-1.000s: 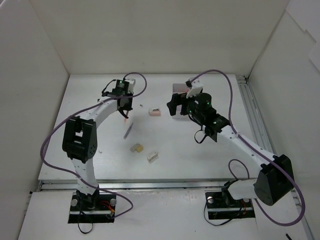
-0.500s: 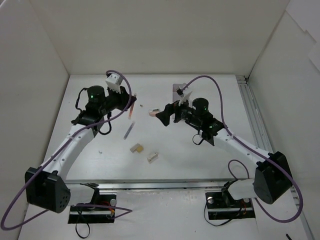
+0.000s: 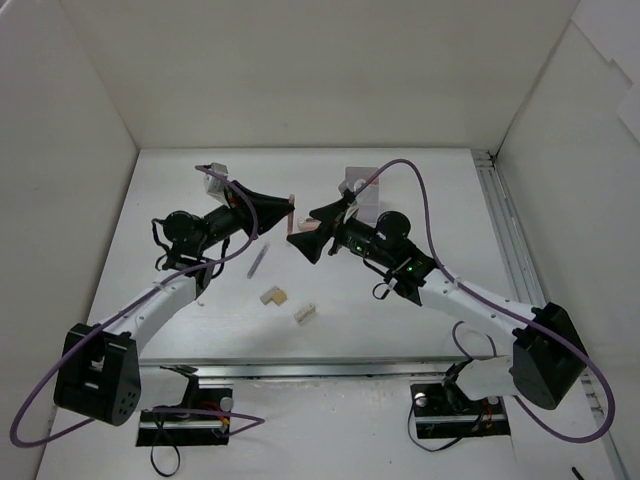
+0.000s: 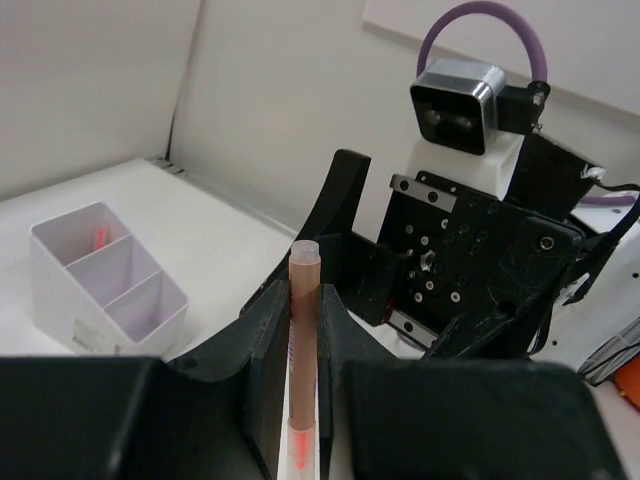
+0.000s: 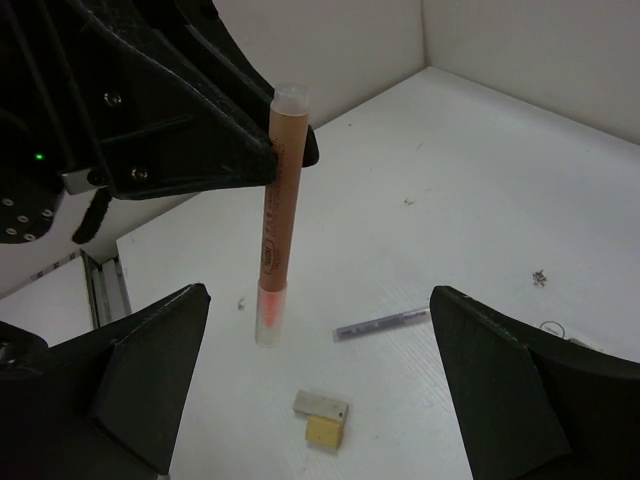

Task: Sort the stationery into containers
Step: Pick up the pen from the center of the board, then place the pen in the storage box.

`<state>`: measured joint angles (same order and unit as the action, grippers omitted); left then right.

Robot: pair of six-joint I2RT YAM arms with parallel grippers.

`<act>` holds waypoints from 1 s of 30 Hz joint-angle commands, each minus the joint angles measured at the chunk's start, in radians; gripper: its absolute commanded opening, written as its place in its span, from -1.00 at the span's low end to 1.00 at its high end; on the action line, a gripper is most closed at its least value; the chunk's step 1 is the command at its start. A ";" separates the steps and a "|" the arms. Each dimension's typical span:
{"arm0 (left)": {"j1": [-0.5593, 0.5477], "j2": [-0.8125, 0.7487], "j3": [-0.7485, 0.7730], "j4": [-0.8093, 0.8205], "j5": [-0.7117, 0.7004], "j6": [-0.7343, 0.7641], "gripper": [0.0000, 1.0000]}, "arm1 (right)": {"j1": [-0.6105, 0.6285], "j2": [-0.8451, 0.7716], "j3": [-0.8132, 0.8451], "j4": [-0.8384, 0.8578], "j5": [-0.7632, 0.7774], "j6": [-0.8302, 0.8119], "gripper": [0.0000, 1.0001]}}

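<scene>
My left gripper (image 3: 286, 211) is shut on an orange pen (image 3: 291, 204) and holds it above the table; in the left wrist view the pen (image 4: 303, 340) sits clamped between the fingers. My right gripper (image 3: 305, 230) is open and empty, facing the left one close by. In the right wrist view the pen (image 5: 275, 210) hangs upright between my open fingers (image 5: 150, 370). A grey pen (image 3: 257, 262), a tan L-shaped block (image 3: 272, 295) and a cream block (image 3: 305, 313) lie on the table. The white divided box (image 3: 352, 186) stands behind the right arm. The pink eraser is partly hidden.
In the left wrist view the box (image 4: 108, 290) has three compartments, and a small orange item (image 4: 100, 237) stands in the farthest one. The grey pen (image 5: 385, 323) and L-shaped block (image 5: 322, 418) lie below the right gripper. White walls enclose the table.
My left gripper has swung right and risen with the orange pen. My right gripper has moved left to face it and now covers part of the pink eraser.
</scene>
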<state>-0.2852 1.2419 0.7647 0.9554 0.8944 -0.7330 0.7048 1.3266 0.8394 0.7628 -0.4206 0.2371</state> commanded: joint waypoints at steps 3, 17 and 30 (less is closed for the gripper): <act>0.009 0.082 0.024 0.507 0.063 -0.250 -1.00 | 0.035 -0.066 -0.005 0.176 0.063 -0.008 0.58; 0.018 0.146 0.035 0.718 0.097 -0.384 -1.00 | 0.048 -0.014 0.018 0.196 0.094 -0.006 -0.11; 0.018 0.103 0.024 0.663 0.098 -0.315 -1.00 | 0.048 0.012 0.041 0.196 0.026 0.044 -0.08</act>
<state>-0.2729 1.3785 0.7609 1.2480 0.9730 -1.0752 0.7479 1.3258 0.8139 0.8612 -0.3523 0.2562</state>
